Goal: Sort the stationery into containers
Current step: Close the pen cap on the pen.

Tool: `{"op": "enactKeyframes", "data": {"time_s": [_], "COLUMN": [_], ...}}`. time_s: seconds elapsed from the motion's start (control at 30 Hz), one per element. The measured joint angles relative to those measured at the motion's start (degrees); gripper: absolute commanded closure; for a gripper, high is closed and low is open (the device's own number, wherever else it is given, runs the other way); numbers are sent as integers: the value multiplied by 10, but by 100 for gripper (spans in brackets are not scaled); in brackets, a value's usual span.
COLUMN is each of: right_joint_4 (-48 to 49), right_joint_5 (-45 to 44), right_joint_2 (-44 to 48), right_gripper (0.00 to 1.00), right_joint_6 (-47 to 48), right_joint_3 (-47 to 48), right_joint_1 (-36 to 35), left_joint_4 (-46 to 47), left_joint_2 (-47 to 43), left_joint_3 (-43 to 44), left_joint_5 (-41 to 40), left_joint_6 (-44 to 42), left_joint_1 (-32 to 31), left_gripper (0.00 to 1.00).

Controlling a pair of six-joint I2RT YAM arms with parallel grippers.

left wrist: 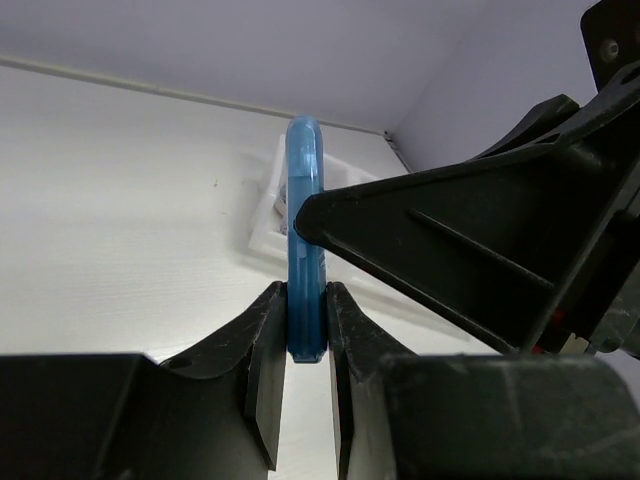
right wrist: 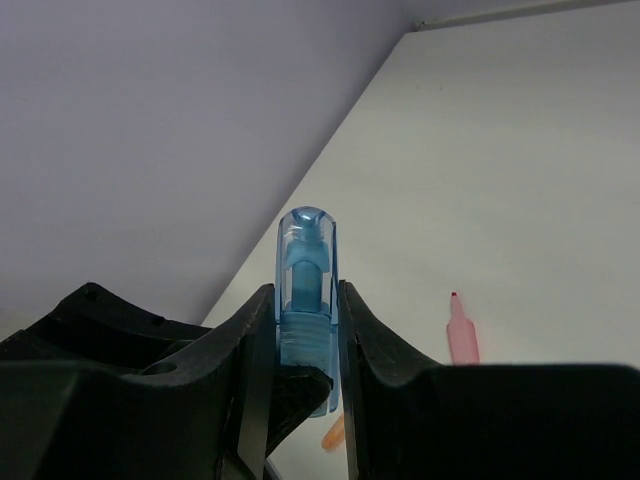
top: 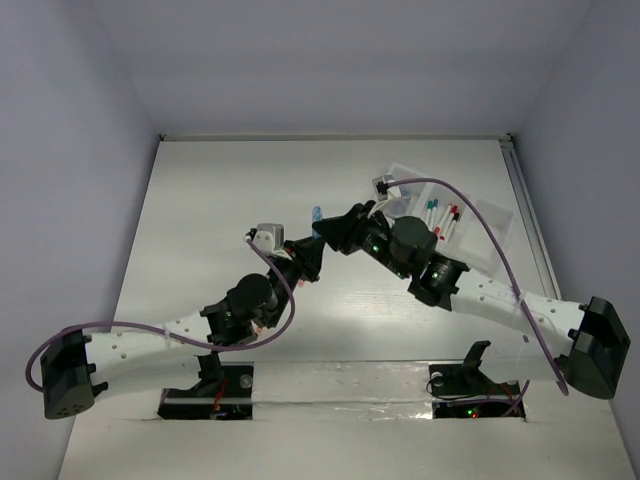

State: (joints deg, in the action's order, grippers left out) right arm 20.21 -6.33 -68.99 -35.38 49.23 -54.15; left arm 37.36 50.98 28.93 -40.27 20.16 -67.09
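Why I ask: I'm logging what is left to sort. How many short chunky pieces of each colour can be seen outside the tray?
blue piece: 1
pink piece: 1
orange piece: 1
Total: 3

The top camera looks down from above the near edge over the whole table. The left wrist camera faces far right and the right wrist camera far left, both close on one blue marker.
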Motion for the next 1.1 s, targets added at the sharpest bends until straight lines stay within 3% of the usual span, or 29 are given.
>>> {"op": "enactKeyframes", "data": {"time_s": [0.03,0.1,0.13,0.17,0.33,0.6,0.77,0.97,1.1], "right_joint_4": [-1,-4,-5,-8,-74,-191,-223,-248,-267], "right_joint_5": [0,-6,-9,-12,-36,-90,-117,-133,-133], "right_joint_2": [0,0,0,0,17,26,14,-21,-34], "right_gripper": [80,68,58,41,15,14,26,28,36], "right_joint_6": [-3,-5,-6,-8,-6,32,45,45,42], "right_joint_3": [0,0,1,1,10,86,125,153,153], "right_joint_1": [-1,-5,-7,-7,-15,-26,-26,-26,-26], "left_joint_4": [-2,-4,-6,-8,-3,27,28,31,32], "left_joint_2": [-1,-3,-3,-3,-6,-17,-21,-32,-40], "left_joint_3": [0,0,0,0,-5,-39,-54,-59,-59], "left_joint_5": [0,0,1,2,18,67,89,99,99], "left_joint_6": [-4,-12,-15,-17,-22,-2,9,14,14], "left_joint_1": [-1,-1,-1,-1,0,1,1,1,1], "left_gripper": [100,100,100,100,100,100,100,100,100]}}
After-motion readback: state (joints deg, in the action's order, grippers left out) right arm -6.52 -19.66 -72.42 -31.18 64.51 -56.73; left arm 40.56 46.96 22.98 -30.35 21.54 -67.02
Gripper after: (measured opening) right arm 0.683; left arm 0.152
